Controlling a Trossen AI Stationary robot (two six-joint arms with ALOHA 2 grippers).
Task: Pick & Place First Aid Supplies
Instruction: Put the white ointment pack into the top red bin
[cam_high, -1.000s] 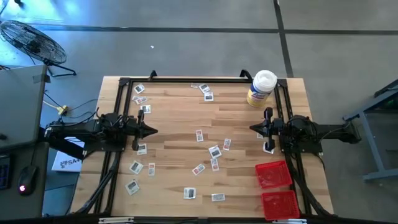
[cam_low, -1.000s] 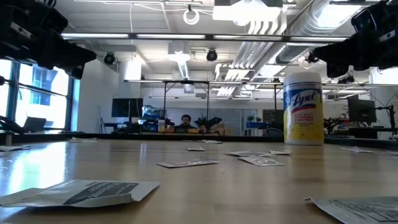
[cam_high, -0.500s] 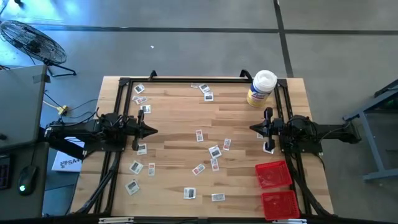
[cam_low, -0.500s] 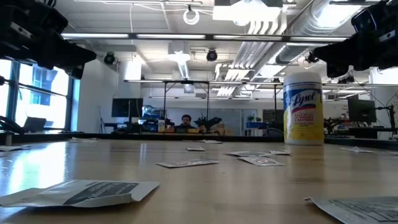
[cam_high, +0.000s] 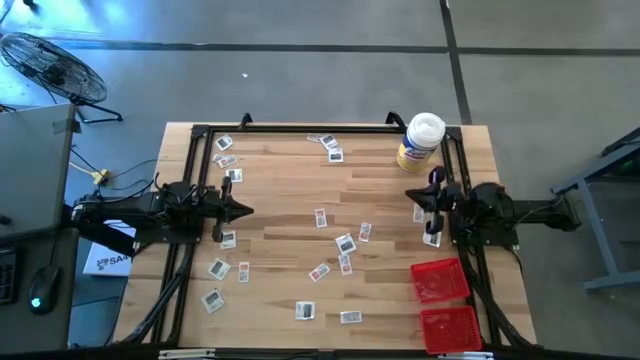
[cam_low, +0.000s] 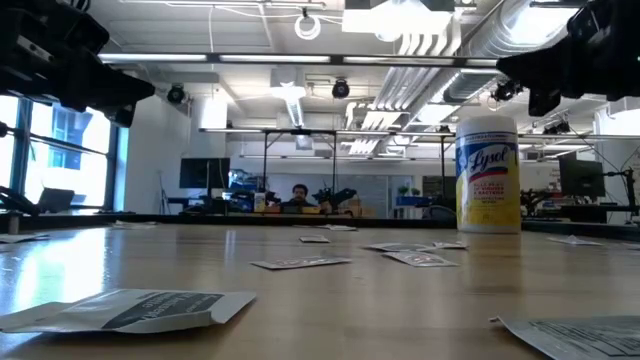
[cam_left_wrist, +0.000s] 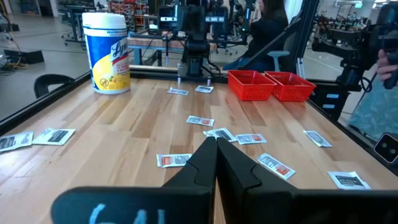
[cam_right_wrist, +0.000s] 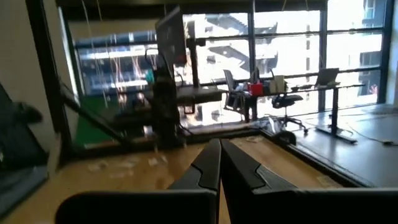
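1. Table (cam_high: 290, 175): one wooden top with a black frame along its edges.
2. Arms: two. The left gripper (cam_high: 247, 211) is at the table's left edge, level above the wood, pointing inward, fingers pressed together and empty. The right gripper (cam_high: 420, 197) is at the right edge near the jar, angled toward the far side, fingers likewise closed on nothing.
3. Red trays (cam_high: 439, 280): two, side by side at the near right corner.
4. Jar (cam_high: 420, 141): one, yellowish with a white lid, upright at the far right corner.
5. First aid supplies (cam_high: 345, 243): about twenty small flat white-grey packets with dark or red print, lying scattered flat across the table, none in the trays.
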